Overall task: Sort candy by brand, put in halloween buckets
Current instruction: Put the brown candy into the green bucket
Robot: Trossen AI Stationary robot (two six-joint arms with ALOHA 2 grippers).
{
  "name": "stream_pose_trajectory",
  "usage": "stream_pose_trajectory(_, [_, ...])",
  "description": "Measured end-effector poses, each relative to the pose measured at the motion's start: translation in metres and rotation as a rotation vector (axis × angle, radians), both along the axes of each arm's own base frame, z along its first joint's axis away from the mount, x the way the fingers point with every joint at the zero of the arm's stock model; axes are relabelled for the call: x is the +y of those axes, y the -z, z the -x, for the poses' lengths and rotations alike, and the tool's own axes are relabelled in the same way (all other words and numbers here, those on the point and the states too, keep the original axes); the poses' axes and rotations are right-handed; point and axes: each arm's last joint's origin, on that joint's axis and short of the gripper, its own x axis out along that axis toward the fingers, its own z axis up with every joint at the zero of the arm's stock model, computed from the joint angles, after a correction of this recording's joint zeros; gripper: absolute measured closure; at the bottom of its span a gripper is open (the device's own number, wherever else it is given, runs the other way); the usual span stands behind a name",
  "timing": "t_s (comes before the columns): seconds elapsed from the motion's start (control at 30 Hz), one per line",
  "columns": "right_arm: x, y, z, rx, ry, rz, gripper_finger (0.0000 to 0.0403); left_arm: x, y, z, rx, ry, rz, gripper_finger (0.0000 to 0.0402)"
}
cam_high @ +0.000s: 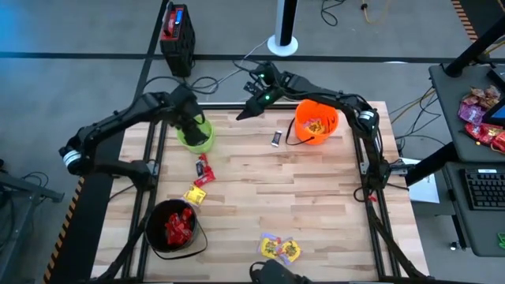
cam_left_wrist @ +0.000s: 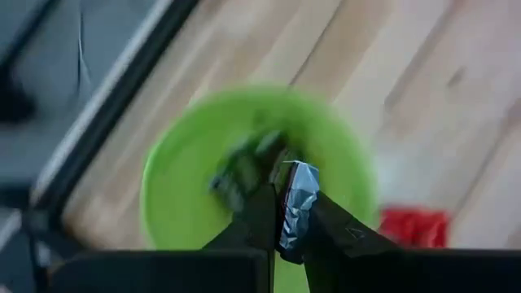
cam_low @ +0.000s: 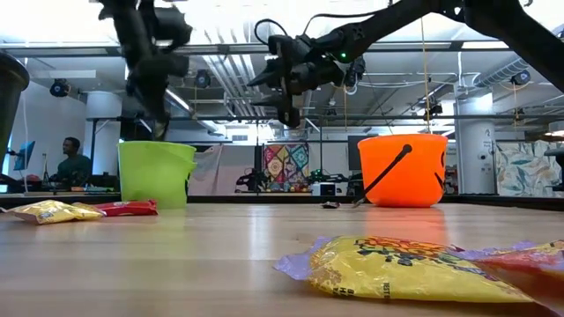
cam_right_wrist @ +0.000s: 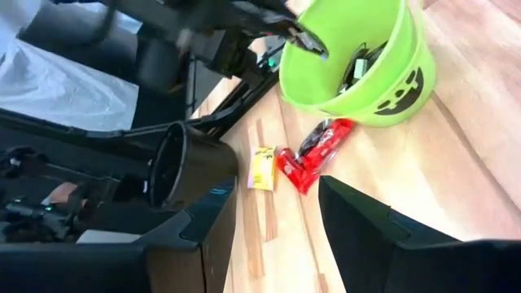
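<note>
1. While the table [cam_high: 260, 189] still holds loose candy, sorting looks approx. midway: black bucket [cam_high: 155, 235] has red ones, orange bucket [cam_high: 317, 121] yellow.
2. Green bucket [cam_high: 196, 132], far-left of table, has dark wrappers inside.
3. Left gripper [cam_left_wrist: 281, 213] hangs over it, pinching a silver candy [cam_left_wrist: 296, 199]. Next: let go so it falls in.
4. Right gripper [cam_high: 243, 113] moves w/ fingers apart, far edge.
5. Silver piece [cam_high: 277, 139] left beside orange bucket; red + yellow ones between green + black buckets.
</note>
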Motion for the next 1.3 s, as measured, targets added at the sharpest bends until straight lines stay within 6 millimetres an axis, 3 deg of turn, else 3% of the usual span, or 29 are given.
stream_pose_trajectory(0.17, [-0.001,0.0,0.0,-0.003,-0.002,0.008,0.0243,0.016,0.022,0.002,0.079,-0.053,0.073,0.0383])
stream_pose_trajectory(0.33, [0.0,0.003,0.002,0.056,0.044,0.003,0.024,0.024,0.034,-0.007,0.106,-0.088,0.101,0.0324])
stream_pose_trajectory(0.43, [-0.001,0.013,0.008,0.219,0.168,0.019,0.0237,0.027,0.039,-0.01,0.125,-0.093,0.12,0.0288])
stream_pose_trajectory(0.67, [0.017,0.033,0.03,0.712,0.259,0.314,0.0245,0.028,0.039,-0.011,0.112,-0.087,0.109,0.0245])
stream_pose_trajectory(0.83, [0.037,0.037,0.031,0.745,-0.02,0.489,0.0247,0.027,0.021,-0.011,0.018,-0.06,0.037,0.0245])
stream_pose_trajectory(0.97, [0.041,0.058,0.031,0.779,-0.248,0.607,0.027,0.026,-0.011,-0.01,-0.092,-0.03,-0.05,0.0249])
stream_pose_trajectory(1.23, [0.035,0.099,0.024,0.856,-0.399,0.677,0.0378,0.018,-0.08,-0.001,-0.284,-0.027,-0.213,0.026])
stream_pose_trajectory(1.3, [0.035,0.109,0.022,0.886,-0.407,0.689,0.0388,0.015,-0.092,0.002,-0.321,-0.034,-0.238,0.0263])
